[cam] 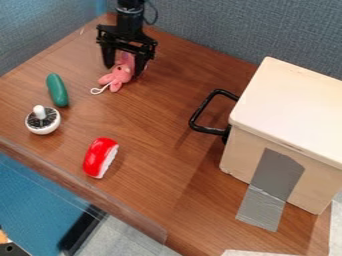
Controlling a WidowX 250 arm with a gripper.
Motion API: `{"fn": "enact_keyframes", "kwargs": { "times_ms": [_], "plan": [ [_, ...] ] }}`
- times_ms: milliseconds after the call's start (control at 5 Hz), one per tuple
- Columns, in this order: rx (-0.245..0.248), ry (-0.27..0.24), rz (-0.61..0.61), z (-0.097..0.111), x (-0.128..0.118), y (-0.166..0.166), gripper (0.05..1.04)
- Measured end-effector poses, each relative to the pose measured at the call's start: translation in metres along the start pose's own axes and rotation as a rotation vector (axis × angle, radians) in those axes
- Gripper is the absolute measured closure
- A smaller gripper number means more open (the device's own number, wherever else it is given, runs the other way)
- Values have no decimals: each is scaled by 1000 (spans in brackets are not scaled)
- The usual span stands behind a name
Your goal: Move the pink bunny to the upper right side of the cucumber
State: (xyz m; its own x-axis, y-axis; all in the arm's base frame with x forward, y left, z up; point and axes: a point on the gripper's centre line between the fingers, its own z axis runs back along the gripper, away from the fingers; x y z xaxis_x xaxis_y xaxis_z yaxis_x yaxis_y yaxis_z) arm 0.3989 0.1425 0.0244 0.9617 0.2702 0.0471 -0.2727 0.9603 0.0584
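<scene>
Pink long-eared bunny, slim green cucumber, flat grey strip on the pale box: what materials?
Pink bunny: probably plush fabric; matte, softly rounded limbs.
Green cucumber: likely plastic; smooth, faint sheen.
Grey strip: looks like duct tape; satin, creased, lying flat against the box.

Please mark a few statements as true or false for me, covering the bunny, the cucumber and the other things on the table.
1. The gripper is at the pink bunny. True.
2. The cucumber is red. False: it is green.
3. The red and white piece lies lower in the view than the cucumber. True.
4. The round white thing with a knob sits on top of the box. False: it stands on the table, just below the cucumber in the view.
5. The black handle is on the left side of the box in the view. True.
</scene>
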Motion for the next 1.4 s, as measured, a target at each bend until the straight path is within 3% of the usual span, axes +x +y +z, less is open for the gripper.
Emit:
{"fn": "enact_keyframes", "kwargs": {
  "times_ms": [200,400,600,1400],
  "plan": [
    [-22,-44,33,38,0,7,80],
    [-14,-47,-1,63,-6,9,83],
    [41,-13,-73,72,-14,15,83],
    [41,-13,-85,72,-13,11,83]
  ]
}}
